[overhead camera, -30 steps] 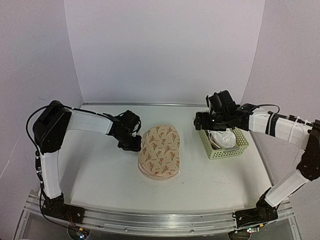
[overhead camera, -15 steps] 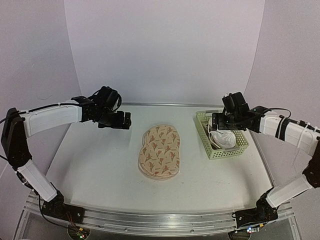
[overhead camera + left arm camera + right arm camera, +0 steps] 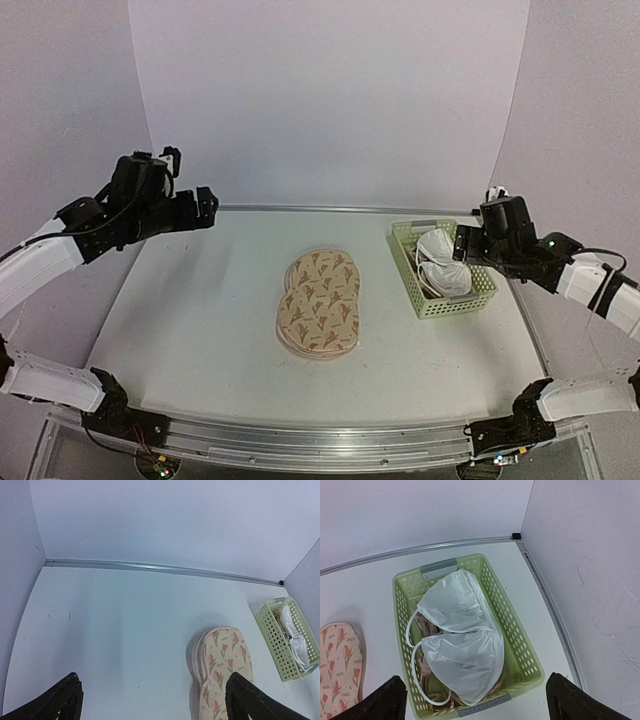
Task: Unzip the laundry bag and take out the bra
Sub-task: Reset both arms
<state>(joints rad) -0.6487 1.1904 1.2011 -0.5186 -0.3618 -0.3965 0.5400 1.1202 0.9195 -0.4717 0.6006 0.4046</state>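
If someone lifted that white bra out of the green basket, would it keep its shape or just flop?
It would probably flop: the bra lies creased and slumped in the basket. It looks light for its size, being soft padded fabric. Its rounded cups might partly hold their curve.

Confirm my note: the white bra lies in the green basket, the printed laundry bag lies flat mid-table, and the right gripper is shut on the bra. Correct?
Not quite. The right gripper is open and holds nothing; the right wrist view shows its fingers spread wide above the basket, with the bra lying free inside. The rest stands.
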